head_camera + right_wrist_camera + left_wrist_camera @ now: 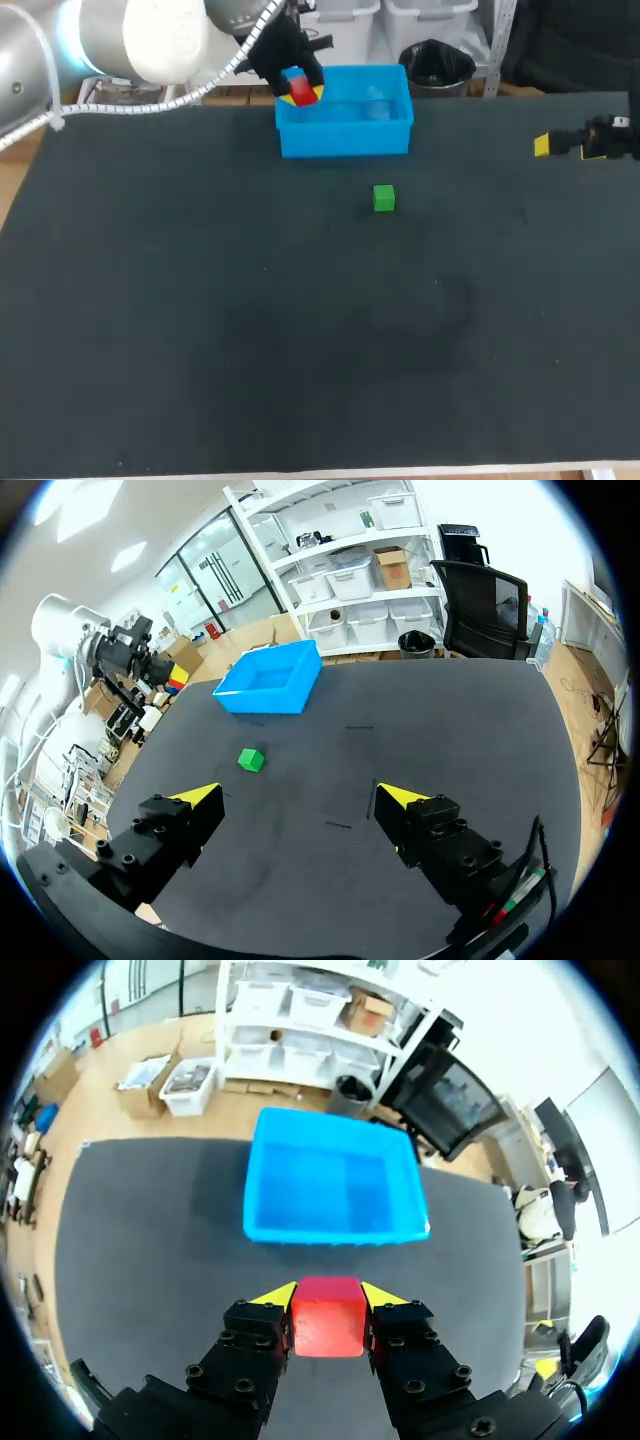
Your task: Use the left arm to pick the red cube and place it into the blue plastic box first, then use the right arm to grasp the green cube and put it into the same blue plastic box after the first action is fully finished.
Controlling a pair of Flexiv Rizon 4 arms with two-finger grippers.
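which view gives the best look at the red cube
The left wrist view: the red cube shows large, clamped in the left gripper, the blue box ahead. The head view shows it small, above the box's left end, partly hidden. The right wrist view has it too small to tell.

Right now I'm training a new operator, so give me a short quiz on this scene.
1. Fill in: the right gripper has its fingers ____.
2. Which one holds the red cube? A left gripper; B right gripper.
3. True or false: the green cube lies on the table, outside the blue plastic box.
Key: 1 open; 2 A; 3 true.
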